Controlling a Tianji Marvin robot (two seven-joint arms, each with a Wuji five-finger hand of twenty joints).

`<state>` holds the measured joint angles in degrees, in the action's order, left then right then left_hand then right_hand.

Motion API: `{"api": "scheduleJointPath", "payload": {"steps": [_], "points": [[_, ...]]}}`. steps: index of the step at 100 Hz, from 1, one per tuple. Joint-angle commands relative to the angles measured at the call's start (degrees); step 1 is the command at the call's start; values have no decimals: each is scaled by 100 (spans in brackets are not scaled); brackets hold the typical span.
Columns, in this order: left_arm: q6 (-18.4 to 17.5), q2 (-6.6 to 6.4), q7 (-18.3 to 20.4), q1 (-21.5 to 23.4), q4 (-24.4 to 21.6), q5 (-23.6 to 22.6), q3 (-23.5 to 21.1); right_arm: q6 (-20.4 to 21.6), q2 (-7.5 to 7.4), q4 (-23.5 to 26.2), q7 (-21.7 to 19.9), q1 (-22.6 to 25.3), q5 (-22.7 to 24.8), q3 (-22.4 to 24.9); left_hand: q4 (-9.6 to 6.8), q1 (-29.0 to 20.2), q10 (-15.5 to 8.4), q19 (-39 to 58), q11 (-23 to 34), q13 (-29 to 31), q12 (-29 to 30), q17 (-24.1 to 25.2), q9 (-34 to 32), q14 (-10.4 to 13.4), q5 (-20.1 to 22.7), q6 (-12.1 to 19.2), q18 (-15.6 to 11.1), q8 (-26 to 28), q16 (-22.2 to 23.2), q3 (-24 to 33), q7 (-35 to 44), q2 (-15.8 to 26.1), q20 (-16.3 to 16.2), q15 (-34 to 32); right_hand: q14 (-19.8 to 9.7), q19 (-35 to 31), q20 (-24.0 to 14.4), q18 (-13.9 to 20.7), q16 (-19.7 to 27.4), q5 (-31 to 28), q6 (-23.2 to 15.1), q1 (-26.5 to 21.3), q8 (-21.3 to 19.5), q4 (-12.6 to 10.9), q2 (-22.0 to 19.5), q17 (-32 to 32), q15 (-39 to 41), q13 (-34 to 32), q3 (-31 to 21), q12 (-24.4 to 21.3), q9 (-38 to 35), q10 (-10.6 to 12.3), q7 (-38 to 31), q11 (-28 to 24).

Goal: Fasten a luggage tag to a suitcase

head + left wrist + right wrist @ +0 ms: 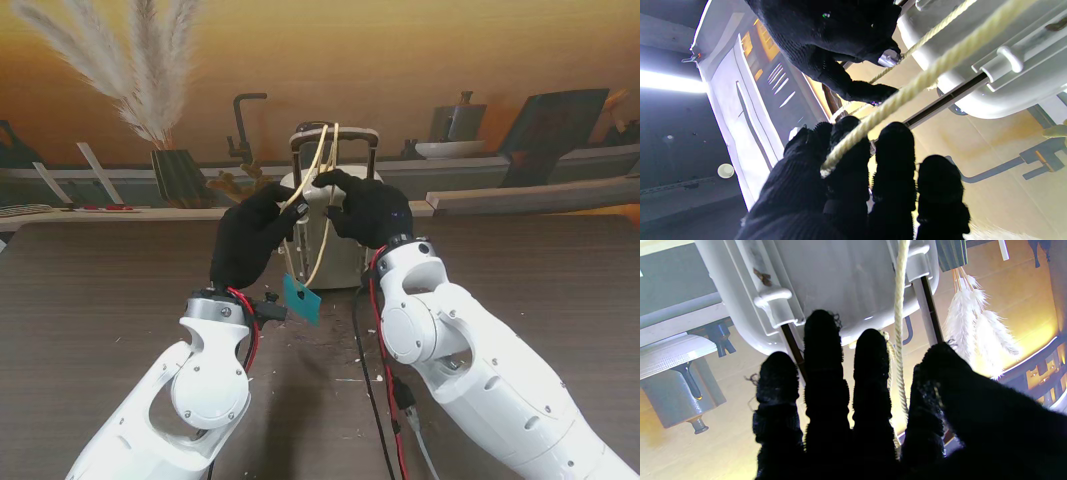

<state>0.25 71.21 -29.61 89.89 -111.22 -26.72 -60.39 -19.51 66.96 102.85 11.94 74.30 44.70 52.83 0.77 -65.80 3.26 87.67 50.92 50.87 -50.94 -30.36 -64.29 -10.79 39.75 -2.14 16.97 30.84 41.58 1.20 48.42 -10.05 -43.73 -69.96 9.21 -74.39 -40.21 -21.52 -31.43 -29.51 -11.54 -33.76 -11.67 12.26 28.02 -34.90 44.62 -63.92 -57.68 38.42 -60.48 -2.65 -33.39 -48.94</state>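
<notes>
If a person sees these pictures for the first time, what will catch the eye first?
Two black-gloved hands, the left hand and the right hand, meet mid-table in front of a small white suitcase. Both hold a cream rope looped up to the suitcase's raised handle. A teal luggage tag hangs beside the left wrist.

Pampas grass (130,60) stands in a dark vase (182,177) at the far left. A dark faucet (243,125) rises beside it, on the backdrop.
</notes>
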Motion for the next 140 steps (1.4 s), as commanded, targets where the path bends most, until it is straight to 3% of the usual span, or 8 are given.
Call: {"api": "scheduleJointPath", "payload": {"steps": [1,12,30,47,79,140], "points": [[-6,-1,90,12,-60,-10,-10,-70,18,-31,-89,-70,16,1,-16,-257,19,50,-5,3,-1,33,40,-19,-65,19,134,-100,139,-143,-2,170,-100,6,38,43,-66,80,-5,304,-2,-94,-70,-101,-154,89,-61,82,171,105,190,-94,91,-25],[-2,1,85,13,-60,-10,-7,-196,28,-85,-96,-136,40,-34,-15,-254,15,50,-5,3,-1,33,40,-19,-63,21,134,-100,139,-145,0,168,-101,6,56,77,-60,84,1,404,121,-20,-40,-158,-202,140,-85,139,199,104,263,-106,127,-39],[-19,1,84,10,-57,-4,-11,-441,27,-105,-94,-139,139,-8,-16,-255,19,49,-5,3,0,33,41,-19,-69,21,134,-102,140,-142,-3,174,-103,7,89,108,-64,64,5,423,802,142,59,-363,-345,209,-98,211,255,77,410,-123,235,-107],[-24,3,87,-2,-48,5,-5,-532,23,-48,1,-8,224,125,-15,-252,14,47,-4,3,0,34,40,-19,-68,25,134,-102,140,-145,-3,172,-105,7,129,111,-70,26,-1,293,1043,152,117,-429,-322,231,-72,220,240,45,400,-153,288,-164],[-12,10,86,-54,-14,5,45,-603,53,-28,-31,-97,43,151,-17,-257,29,44,-4,3,1,37,40,-20,-66,13,133,-106,140,-142,-6,171,-107,7,138,88,-83,8,-17,396,1180,300,213,-493,-368,230,-8,210,296,35,386,-150,444,-263],[-36,3,98,-44,-26,-18,69,-872,217,-266,-64,-391,-779,-61,-17,-254,27,41,-3,1,1,38,39,-14,-65,13,133,-109,137,-143,-14,170,-110,17,189,0,-135,-34,-87,505,1261,394,292,-501,-422,293,243,267,367,198,422,-181,529,-541]]}}
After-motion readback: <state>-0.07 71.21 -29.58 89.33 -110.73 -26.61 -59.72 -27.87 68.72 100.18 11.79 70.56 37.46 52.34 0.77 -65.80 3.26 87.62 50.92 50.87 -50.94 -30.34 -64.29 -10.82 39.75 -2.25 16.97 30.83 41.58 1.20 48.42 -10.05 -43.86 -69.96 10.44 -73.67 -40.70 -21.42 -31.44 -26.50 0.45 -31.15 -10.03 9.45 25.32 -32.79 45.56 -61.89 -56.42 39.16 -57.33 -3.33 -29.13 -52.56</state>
